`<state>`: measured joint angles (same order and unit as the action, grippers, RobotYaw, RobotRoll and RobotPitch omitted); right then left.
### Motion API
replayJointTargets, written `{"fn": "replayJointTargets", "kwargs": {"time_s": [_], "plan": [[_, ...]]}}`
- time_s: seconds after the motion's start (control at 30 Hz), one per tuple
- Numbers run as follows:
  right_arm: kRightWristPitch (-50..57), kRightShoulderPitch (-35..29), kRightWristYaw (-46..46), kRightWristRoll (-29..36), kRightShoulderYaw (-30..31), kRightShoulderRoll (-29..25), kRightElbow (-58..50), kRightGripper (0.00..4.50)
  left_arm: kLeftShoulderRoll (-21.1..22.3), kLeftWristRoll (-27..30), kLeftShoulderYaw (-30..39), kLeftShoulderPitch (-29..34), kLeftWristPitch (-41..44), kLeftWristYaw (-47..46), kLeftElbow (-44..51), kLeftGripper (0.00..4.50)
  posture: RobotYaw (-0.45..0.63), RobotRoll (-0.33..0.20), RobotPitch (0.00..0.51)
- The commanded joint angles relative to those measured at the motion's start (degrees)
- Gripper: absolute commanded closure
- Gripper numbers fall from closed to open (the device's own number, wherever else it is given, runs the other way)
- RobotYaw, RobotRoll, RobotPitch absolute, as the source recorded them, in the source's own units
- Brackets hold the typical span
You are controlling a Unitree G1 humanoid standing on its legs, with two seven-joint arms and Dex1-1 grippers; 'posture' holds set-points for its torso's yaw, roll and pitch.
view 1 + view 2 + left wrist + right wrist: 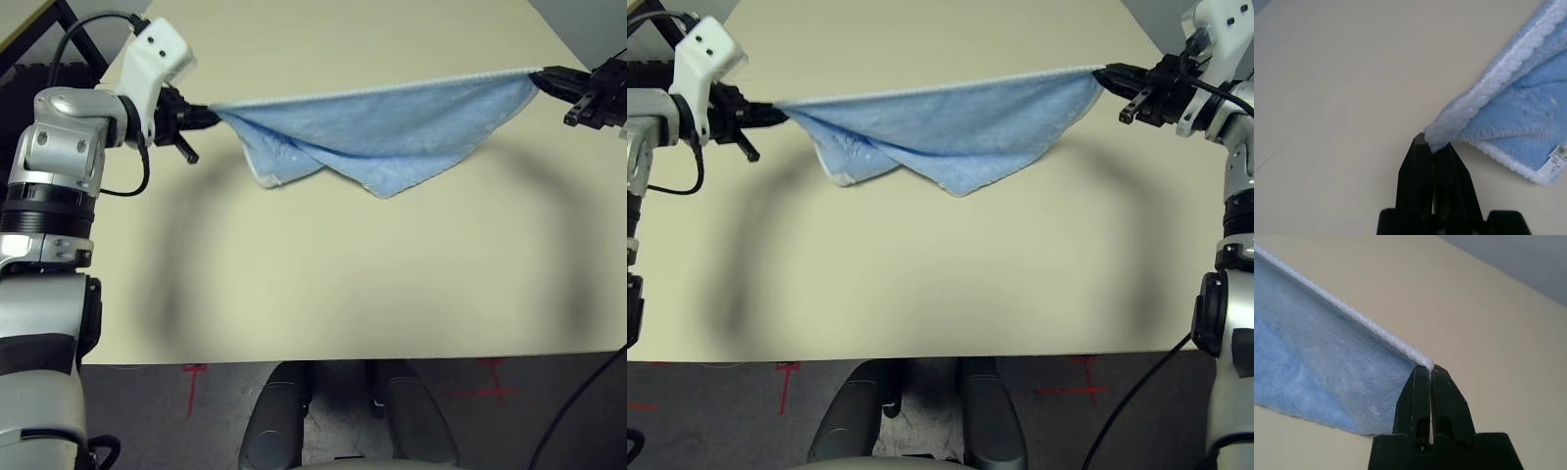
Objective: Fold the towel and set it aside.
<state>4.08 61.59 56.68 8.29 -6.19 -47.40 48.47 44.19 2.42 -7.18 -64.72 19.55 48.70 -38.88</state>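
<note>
Stretching between the 2 arms, the towel (377,132) hangs above the far half of the cream table (323,284), its white stitched edge pulled into a nearly straight line from one gripper to the other. The left gripper (208,117) is clenched on the towel's left corner; from the left wrist view its 2 black fingers (1418,166) press together with the bunched white hem poking out right at their tips. The right gripper (1109,74) is likewise pinched tight on the opposite corner, and the right wrist view shows the white edging running straight into the closed fingertips (1445,391), with the blue cloth falling away on one side.

Below that taut top edge the cloth sags in loose folds. 1 layer drops to a blunt point near the middle of the table's width, a little toward the right arm's side, and a second flap with white trim hangs lower on the left arm's side, near the left gripper. Whether those low points brush the tabletop or float just above it I cannot tell. A small white tag (1558,157) shows on the hem of the lower flap.
</note>
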Motion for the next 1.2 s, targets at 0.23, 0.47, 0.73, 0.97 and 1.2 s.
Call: {"fn": "replayJointTargets", "kwargs": {"time_s": [0.23, 0.47, 0.73, 0.97, 1.2], "plan": [[-10.14, 12.04, -31.62, -8.84, 1.13, 8.26, 19.84, 4.50, -6.74, -5.52, 4.07, -9.00, -17.61, -25.81, -23.82, 4.48, 0.02, 0.000, 0.282], [-28.05, 15.30, -39.97, -2.33, -7.20, 10.55, 22.40, 4.50, -9.83, -2.96, 11.21, -10.85, -40.01, -42.87, -27.19, 4.48, 0.02, 0.000, 0.303], [-16.44, 5.69, -7.49, 0.94, -5.62, 9.77, 20.54, 4.50, -6.66, -5.82, 8.96, 0.51, -41.71, -29.55, -24.52, 4.48, 0.01, 0.000, 0.316], [-11.86, -1.15, 6.24, -7.02, 4.25, 3.62, 15.92, 4.50, 0.62, -10.39, 2.85, 5.22, -31.26, -12.29, -18.65, 4.48, 0.01, 0.000, 0.320], [-15.94, 0.67, 6.87, -11.33, 7.80, 2.27, 15.73, 4.50, 4.30, -10.16, -0.79, 7.85, -20.80, 5.83, -11.82, 4.48, 0.01, 0.000, 0.316]]}}
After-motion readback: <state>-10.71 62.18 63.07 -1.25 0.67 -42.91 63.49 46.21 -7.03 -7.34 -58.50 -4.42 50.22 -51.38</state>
